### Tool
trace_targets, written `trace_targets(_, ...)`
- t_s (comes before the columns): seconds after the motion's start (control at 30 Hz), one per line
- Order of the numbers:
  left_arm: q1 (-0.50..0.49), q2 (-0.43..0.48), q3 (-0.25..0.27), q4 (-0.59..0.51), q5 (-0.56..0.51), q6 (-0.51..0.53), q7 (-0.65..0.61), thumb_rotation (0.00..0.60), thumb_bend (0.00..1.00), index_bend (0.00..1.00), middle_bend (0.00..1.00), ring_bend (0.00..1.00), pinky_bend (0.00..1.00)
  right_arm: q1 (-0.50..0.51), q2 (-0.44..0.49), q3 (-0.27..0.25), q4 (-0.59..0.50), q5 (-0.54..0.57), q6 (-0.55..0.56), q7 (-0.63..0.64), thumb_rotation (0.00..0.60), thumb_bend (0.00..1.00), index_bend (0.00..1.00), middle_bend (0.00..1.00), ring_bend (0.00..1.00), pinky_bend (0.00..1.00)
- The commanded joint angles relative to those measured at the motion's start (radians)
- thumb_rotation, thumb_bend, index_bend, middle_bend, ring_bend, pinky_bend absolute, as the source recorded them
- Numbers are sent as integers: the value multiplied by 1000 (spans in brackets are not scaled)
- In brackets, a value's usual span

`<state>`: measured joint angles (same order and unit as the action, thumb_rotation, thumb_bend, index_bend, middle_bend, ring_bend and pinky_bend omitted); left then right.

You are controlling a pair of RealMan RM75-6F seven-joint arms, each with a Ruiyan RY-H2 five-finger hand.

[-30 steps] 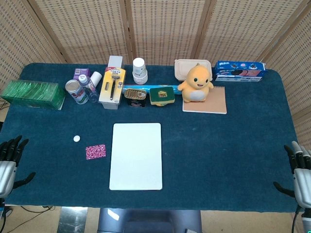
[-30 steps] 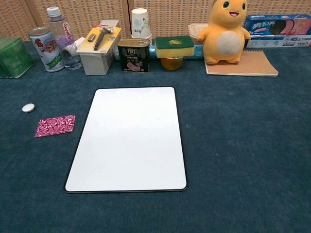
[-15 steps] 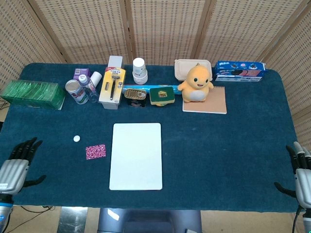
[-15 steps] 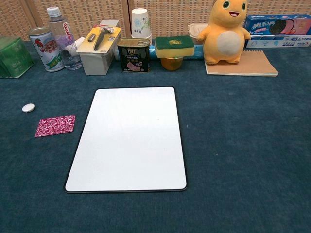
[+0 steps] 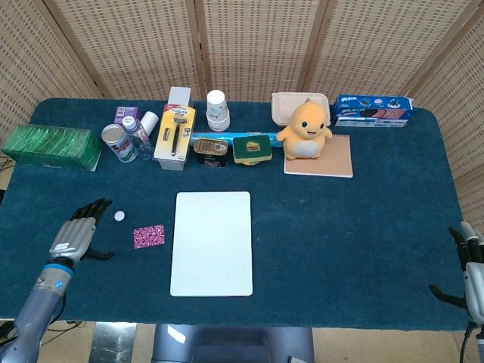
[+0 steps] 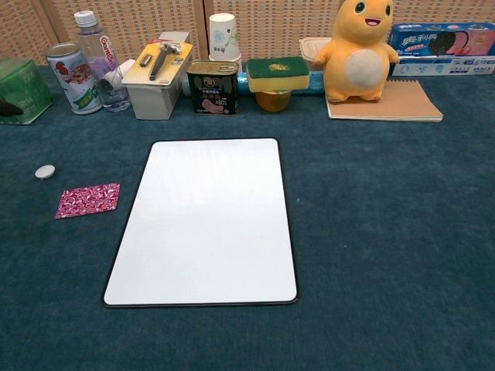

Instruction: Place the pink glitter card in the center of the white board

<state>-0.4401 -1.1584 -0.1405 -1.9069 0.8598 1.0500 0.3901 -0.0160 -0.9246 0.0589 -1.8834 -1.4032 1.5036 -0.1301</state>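
Glitter card (image 6: 88,200), pink with dark sparkle, lies flat just left of our white board (image 6: 207,220). Our left hand (image 5: 78,233), fingers spread and empty, hovers left of that board; our right hand (image 5: 473,274) is open and empty.

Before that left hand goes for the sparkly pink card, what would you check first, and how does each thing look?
1. Pink glitter card lies flat on the cloth, nothing on it: ok.
2. White board centre bare: ok.
3. Left hand holds nothing, fingers apart: ok.
4. Left hand touching the card: not ok, apart from it.
5. Small white disc beside the card, near the fingers: cannot tell whether it would be nudged.
6. Right hand at the table edge, out of the way: ok.
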Motion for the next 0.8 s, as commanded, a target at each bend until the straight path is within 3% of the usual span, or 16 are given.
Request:
trace_targets(0.03,-105,-87,-42,-39,-173,42,140,600,115,135,0,0,48,1,5,-4,-3,-3,-6,8,600,20,0,0,0,0)
trace_targets(0.17,-163,-137,-51,-28,-276,59,206,600,125,210,0,0,48,0,11,-6,-7,-5,-8,18,600,21,0,0,0,0)
trace_targets(0.4,-223,-221,-44,17,-365,119,269,600,129,219,0,0,48,-1,18,-5,-10,-5,-8,34,600,21,0,0,0,0)
trace_targets(0.8,-235,-285,3,102,-373,156,297,600,139,227,0,0,48,2,28,-2,-9,4,-15,56,600,21,0,0,0,0)
